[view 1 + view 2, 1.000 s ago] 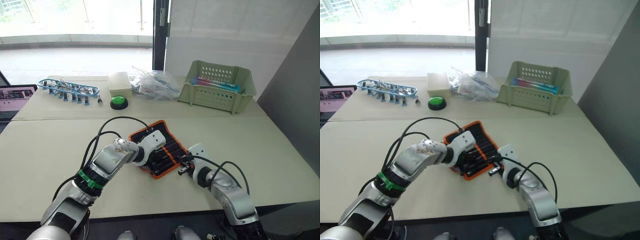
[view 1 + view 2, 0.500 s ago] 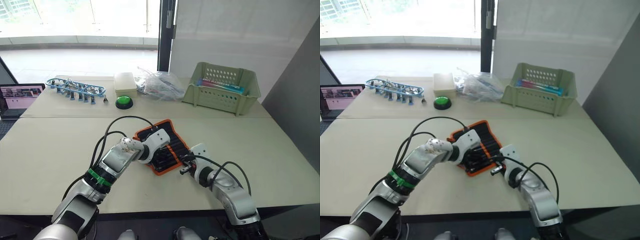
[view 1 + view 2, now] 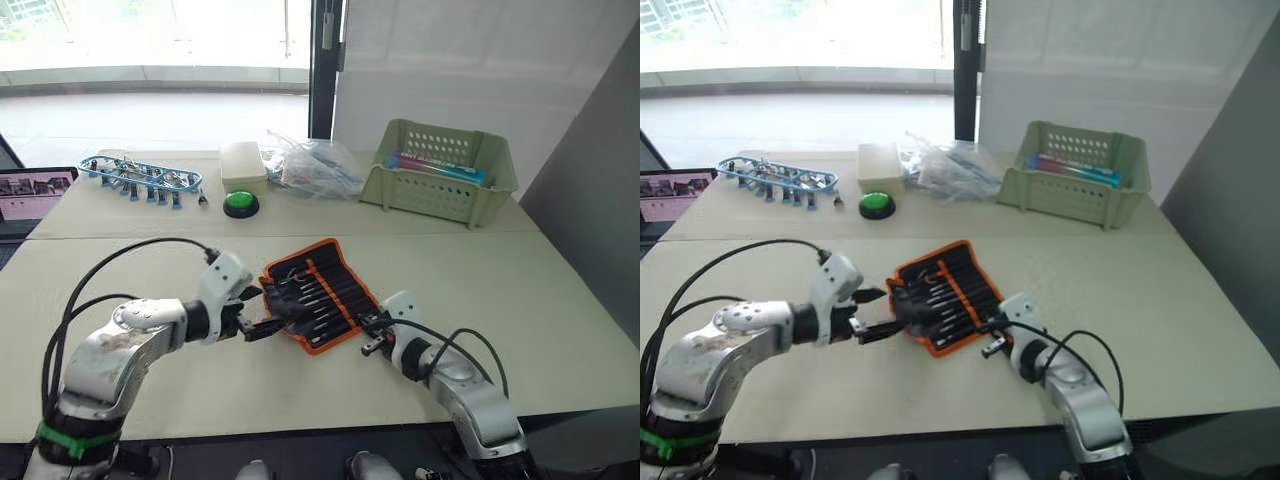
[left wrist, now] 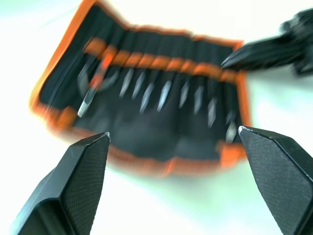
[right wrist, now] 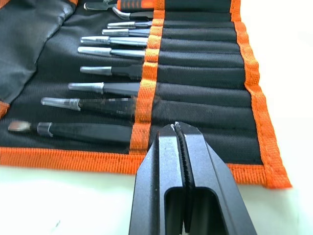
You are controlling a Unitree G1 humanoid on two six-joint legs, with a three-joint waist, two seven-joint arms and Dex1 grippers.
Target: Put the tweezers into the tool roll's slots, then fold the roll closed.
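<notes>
Blue tool row (image 3: pixel 139 180): far back on the robot's left side of the table (image 3: pixel 560 300), well apart from the work. It is not part of this job.

Green button (image 3: pixel 238 204): behind the roll, with a pale box just behind it.

Left gripper (image 3: pixel 262 312): its two black fingers are spread wide apart. It is raised above the table by the left edge of the roll and holds nothing. It has just let go and is drawing back from the roll, up and to the left.

Tool roll (image 3: pixel 318 292): lies open and flat in the middle of the table, between the two grippers. The orange edging goes all round it.

Tweezers (image 5: pixel 95 87): tucked in the roll's slots, side by side, with the shiny tips poking out past the orange band. So the putting-in part looks done, and the folding is what is left.

Right gripper (image 5: pixel 178 130): its fingers are pressed tight together with nothing between them. The tip rests at the roll's near right edge, maybe to keep the roll from sliding.

Green basket (image 3: pixel 440 170): back right, far from the roll.
</notes>
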